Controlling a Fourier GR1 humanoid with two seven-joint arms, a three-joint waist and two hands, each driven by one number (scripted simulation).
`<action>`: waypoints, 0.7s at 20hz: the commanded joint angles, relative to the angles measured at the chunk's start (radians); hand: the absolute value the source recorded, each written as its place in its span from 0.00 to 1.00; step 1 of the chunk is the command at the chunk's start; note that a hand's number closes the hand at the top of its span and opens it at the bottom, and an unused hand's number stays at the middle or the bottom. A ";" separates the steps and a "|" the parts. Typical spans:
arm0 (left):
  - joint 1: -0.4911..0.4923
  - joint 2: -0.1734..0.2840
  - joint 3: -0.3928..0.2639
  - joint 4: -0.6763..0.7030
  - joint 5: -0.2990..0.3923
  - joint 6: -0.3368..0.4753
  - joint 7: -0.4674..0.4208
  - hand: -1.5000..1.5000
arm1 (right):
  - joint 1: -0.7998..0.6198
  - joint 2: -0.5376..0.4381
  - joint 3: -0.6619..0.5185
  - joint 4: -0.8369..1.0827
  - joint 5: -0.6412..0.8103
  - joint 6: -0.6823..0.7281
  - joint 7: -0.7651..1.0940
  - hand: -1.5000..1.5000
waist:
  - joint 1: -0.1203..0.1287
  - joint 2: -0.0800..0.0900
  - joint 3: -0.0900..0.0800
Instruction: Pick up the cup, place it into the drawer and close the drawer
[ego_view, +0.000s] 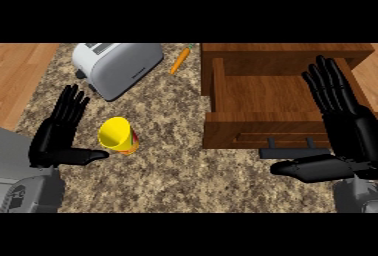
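**Cup on the counter, drawer pulled out, both hands spread**

At the lower left of the head view, the left hand (55, 135) stands with its fingers straight and spread, pointing up the view, and its thumb reaching out to the right. The thumb's tip lies just beside the base of the cup (119, 135) but is not curled round it; the hand holds nothing. The cup is yellow, tilted so that its open mouth faces up and to the left, with a red and orange band low on its side. Any writing on that band is too small to read.

At the lower right, the right hand (347, 125) is likewise flat and spread, fingers up, thumb pointing left. It overlaps the right side of the drawer (258, 107), a wooden box pulled open with its dark handle (295, 148) along the front edge. The cup sits well to the left of the drawer, on the speckled stone counter (184, 170).

Farther up the counter lies a grey and white toaster (118, 67), bearing no brand mark that can be read. An orange carrot (179, 61) lies between the toaster and the drawer's top corner.
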 joint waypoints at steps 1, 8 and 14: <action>0.004 -0.005 -0.002 0.146 -0.063 0.006 -0.098 0.00 | -0.033 0.018 0.019 -0.051 0.034 -0.046 0.076 0.00 | -0.001 -0.001 0.000; -0.106 0.071 0.059 0.546 -0.095 -0.087 -0.341 0.00 | -0.044 -0.017 -0.043 -0.014 -0.031 0.012 0.060 0.00 | -0.006 0.001 -0.001; -0.244 0.090 0.077 0.826 -0.153 -0.052 -0.483 0.00 | -0.065 -0.027 -0.058 -0.034 -0.039 0.019 0.082 0.00 | -0.010 0.002 -0.001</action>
